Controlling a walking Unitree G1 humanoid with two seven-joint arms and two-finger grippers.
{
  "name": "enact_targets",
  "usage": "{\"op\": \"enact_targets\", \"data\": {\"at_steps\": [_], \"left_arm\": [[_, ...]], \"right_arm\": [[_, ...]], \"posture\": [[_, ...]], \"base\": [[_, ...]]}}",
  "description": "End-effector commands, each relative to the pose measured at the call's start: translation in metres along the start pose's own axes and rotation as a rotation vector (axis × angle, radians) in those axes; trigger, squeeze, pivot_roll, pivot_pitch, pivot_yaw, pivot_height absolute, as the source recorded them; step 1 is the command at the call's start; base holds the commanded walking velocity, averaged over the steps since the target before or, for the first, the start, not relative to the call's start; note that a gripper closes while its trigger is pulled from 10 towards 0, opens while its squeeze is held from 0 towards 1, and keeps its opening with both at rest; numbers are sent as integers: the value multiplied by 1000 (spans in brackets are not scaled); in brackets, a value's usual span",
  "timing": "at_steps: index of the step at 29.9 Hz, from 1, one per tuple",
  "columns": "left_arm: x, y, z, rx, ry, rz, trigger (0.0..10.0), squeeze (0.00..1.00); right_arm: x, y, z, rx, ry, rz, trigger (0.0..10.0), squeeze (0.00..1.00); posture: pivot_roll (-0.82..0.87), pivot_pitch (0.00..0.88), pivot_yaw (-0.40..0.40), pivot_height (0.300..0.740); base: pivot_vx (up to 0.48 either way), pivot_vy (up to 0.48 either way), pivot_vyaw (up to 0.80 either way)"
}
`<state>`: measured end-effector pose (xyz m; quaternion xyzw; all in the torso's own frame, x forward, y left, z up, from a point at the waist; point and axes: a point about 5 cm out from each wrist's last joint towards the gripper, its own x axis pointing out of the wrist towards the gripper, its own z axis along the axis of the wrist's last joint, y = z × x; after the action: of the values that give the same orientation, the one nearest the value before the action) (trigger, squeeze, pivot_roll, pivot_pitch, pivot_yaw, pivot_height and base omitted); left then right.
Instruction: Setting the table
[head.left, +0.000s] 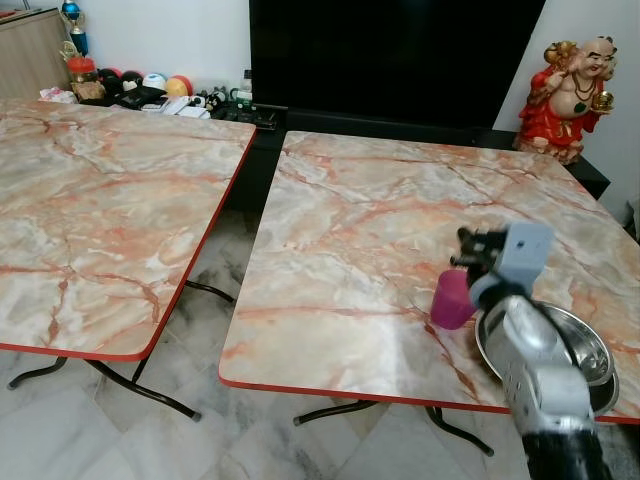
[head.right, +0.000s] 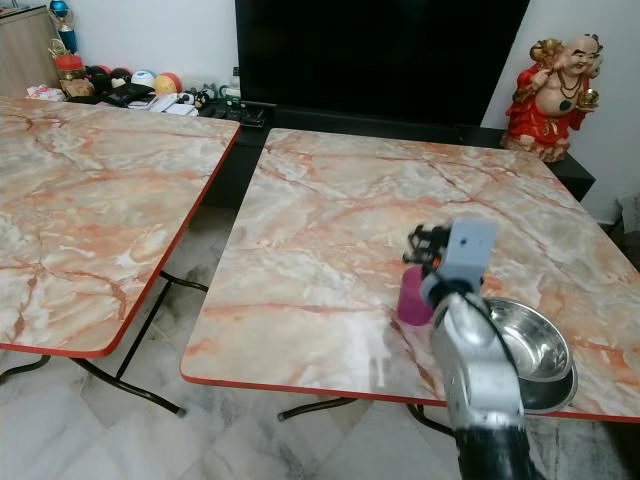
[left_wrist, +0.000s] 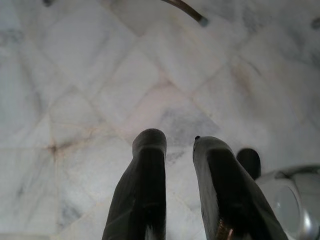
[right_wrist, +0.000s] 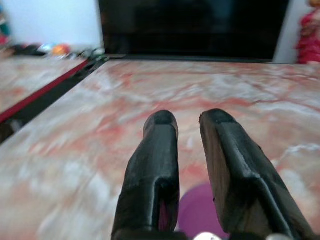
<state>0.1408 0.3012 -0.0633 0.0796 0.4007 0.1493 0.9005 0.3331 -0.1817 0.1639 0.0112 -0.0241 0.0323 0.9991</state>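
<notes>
My right gripper (right_wrist: 187, 125) is out over the right-hand marble-pattern table (head.left: 350, 220), near its front edge. Fingers are a narrow gap apart and nothing sits between the tips, so no grip on anything. The purple cup (head.left: 452, 298) stands upside down on the tabletop directly under the gripper; in the right wrist view its purple top (right_wrist: 197, 212) shows below and between the base of the two fingers, behind the tips. I cannot tell if the fingers touch the cup; from the head views the gripper hangs just above and slightly behind its top. The stainless steel bowl (head.left: 580, 345) sits on the same table just right of the cup, at the front edge, partly hidden by my right arm (head.left: 535, 370). Cup and bowl look close, contact unclear. My left gripper (left_wrist: 177, 150) hangs idle, pointing at the grey-veined marble floor tiles (left_wrist: 75, 75), fingers slightly apart, holding nothing; a metal table foot (left_wrist: 187, 10) is at the edge of that view. A second marble-pattern table (head.left: 100, 200) stands to the left, separated from the first by a gap, red-edged like the first. Behind the tables: a big dark TV screen (head.left: 390, 55), a red and gold laughing Buddha statue (head.left: 570, 95) at the right, and assorted clutter (head.left: 150, 92) on a low shelf to the left.
</notes>
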Motion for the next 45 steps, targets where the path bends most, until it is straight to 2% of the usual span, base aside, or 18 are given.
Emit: {"op": "enact_targets", "data": {"at_steps": [1,2,7,10,19,26,41,45], "left_arm": [[1,9,6,-58,-29,27,10000,0],[1,9,6,-58,-29,27,10000,0],[0,7,4,-52,-34,12,10000,0],[-1,6,3,-49,-37,-2,10000,0],[1,11,9,-54,-42,-9,10000,0],[1,11,9,-46,-34,-17,10000,0],[2,7,10,-48,-32,-27,10000,0],[2,5,9,-64,-30,-20,10000,0]], "right_arm": [[-15,10,-4,-21,-52,57,10000,0],[-15,10,-4,-21,-52,57,10000,0],[-36,16,-17,41,-74,41,10000,0],[-40,11,-14,40,-107,12,10000,0],[-41,6,-13,28,-132,-9,10000,0],[-41,16,-19,41,-133,1,10000,0],[-35,15,-16,47,-155,10,10000,0],[-31,21,-15,60,-157,29,10000,0]], "posture": [[112,18,-96,740],[112,18,-96,740],[90,7,-68,740],[82,4,-61,740],[87,0,-50,740],[95,0,-34,740],[97,0,-39,740],[103,0,-43,740]], "base": [[0,0,0],[0,0,0],[0,0,0],[0,0,0],[0,0,0],[0,480,0],[0,480,138],[0,480,0]]}}
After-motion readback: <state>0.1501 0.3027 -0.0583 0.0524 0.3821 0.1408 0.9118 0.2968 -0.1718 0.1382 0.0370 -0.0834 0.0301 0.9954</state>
